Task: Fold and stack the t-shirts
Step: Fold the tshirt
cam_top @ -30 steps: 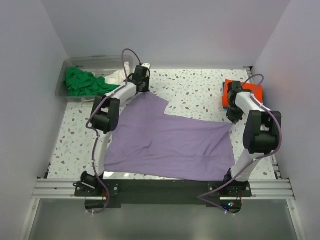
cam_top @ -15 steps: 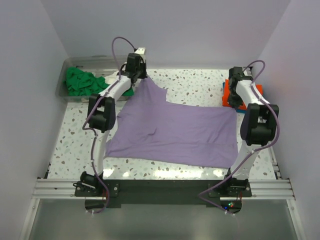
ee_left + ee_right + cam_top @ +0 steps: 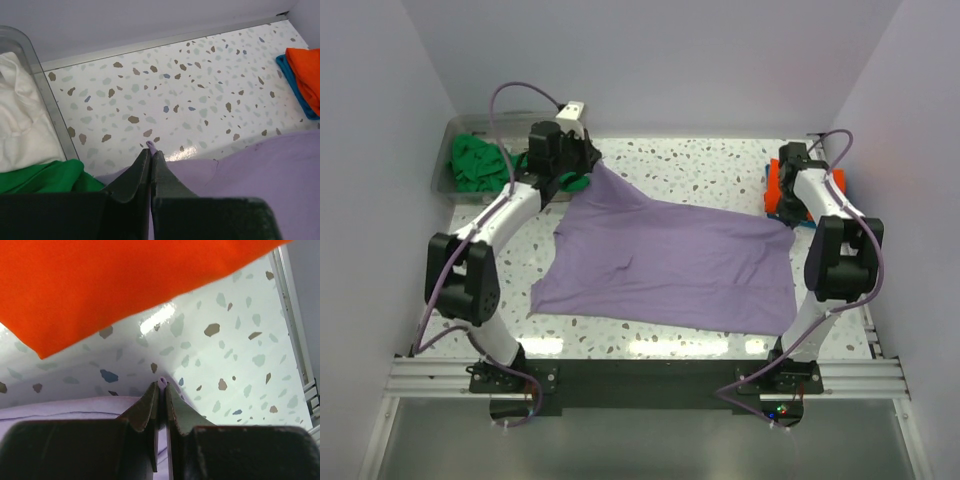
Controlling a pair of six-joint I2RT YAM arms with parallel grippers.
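Lavender t-shirt point(image 3: 670, 265) is lying spread over the middle of the speckled table point(image 3: 710, 165). It is mostly flat, with its far-left corner drawn up into a peak toward the clear tub point(image 3: 442, 185).

Left gripper point(image 3: 151, 150) is clamping that corner. The wrist view is showing the jaws pressed together, with a sliver of purple cloth poking out at the tips. Right gripper point(image 3: 161, 386) is likewise pinching the far-right corner, jaws nearly closed on a thin fold of the same cloth, just beside the orange t-shirt point(image 3: 125, 280).

Holding the two far corners this way appears to be stretching the far edge taut, so that the cloth is lying smooth ahead of a fold (a few creases are showing near the left side).

Orange t-shirt is sitting folded on a blue t-shirt point(image 3: 290, 80) at the right edge, and this is judged to be the stack in progress. Green t-shirt point(image 3: 475, 165) and white t-shirt point(image 3: 20, 130) are lying crumpled in the tub, unfolded.

Assessment: the task is sitting at an early-to-middle stage. The lavender piece is being flattened, with no fold yet made in it.
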